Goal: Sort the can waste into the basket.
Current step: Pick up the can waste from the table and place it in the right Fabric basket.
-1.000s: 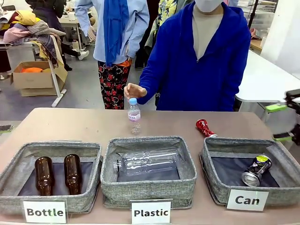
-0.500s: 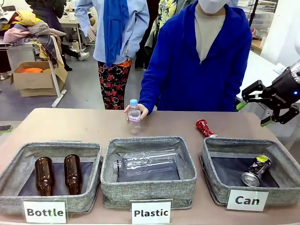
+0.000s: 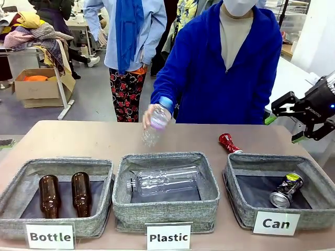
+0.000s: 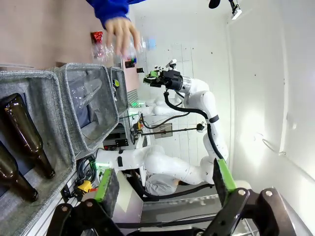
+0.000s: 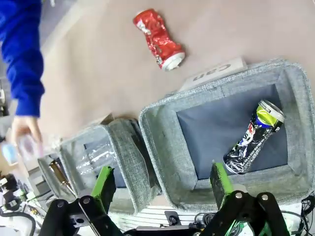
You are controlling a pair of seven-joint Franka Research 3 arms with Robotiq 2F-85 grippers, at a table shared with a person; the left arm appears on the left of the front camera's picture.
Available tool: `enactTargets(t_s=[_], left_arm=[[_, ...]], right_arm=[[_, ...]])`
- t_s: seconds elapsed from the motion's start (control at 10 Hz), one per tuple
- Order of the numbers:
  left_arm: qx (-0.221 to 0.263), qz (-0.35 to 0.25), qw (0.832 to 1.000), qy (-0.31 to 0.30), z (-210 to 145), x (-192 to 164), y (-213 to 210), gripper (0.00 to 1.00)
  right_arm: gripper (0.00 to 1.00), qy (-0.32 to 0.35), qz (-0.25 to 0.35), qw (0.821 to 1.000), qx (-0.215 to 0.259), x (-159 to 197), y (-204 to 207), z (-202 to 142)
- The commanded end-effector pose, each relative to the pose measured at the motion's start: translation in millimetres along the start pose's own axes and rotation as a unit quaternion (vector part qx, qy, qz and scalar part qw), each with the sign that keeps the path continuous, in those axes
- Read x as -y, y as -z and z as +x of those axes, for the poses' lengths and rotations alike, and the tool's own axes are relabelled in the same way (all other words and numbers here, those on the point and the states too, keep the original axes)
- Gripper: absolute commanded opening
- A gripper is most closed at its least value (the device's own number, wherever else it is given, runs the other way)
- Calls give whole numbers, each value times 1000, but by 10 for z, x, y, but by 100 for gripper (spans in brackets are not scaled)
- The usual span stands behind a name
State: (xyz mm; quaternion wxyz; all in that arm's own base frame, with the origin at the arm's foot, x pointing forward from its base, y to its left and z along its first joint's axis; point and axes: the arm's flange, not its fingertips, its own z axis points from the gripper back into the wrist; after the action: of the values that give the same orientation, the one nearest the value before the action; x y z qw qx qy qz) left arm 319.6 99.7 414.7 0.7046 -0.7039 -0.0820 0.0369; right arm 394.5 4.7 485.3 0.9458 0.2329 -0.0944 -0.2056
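Can [image 3: 229, 142], red, crushed, on worktop [image 3: 78, 138] just behind far-left corner of basket [image 3: 261, 158], long axis slanting toward basket; right tool [image 3: 284, 124] nearer, spread apart, empty.

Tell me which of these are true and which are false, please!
1. The crushed red can is inside the Can basket. False: it lies on the table, outside the basket.
2. The dark can lies inside the Can basket. True.
3. The right gripper is holding a can. False: it is open and empty.
4. Two brown bottles lie in the Bottle basket. True.
5. The person's hand holds a clear plastic bottle. True.
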Motion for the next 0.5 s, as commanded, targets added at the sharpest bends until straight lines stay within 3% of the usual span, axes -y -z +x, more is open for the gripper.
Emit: enactTargets(t_s=[0.0,0.2,0.4], left_arm=[[-5,-3,1000,7,-36,20,-8,100],[-5,-3,1000,7,-36,20,-8,100],[-5,-3,1000,7,-36,20,-8,100]], right_arm=[[100,-23,-62,998,13,-222,101,95],[100,-35,-121,992,27,-524,297,433],[100,-89,-167,982,2,-721,642,718]])
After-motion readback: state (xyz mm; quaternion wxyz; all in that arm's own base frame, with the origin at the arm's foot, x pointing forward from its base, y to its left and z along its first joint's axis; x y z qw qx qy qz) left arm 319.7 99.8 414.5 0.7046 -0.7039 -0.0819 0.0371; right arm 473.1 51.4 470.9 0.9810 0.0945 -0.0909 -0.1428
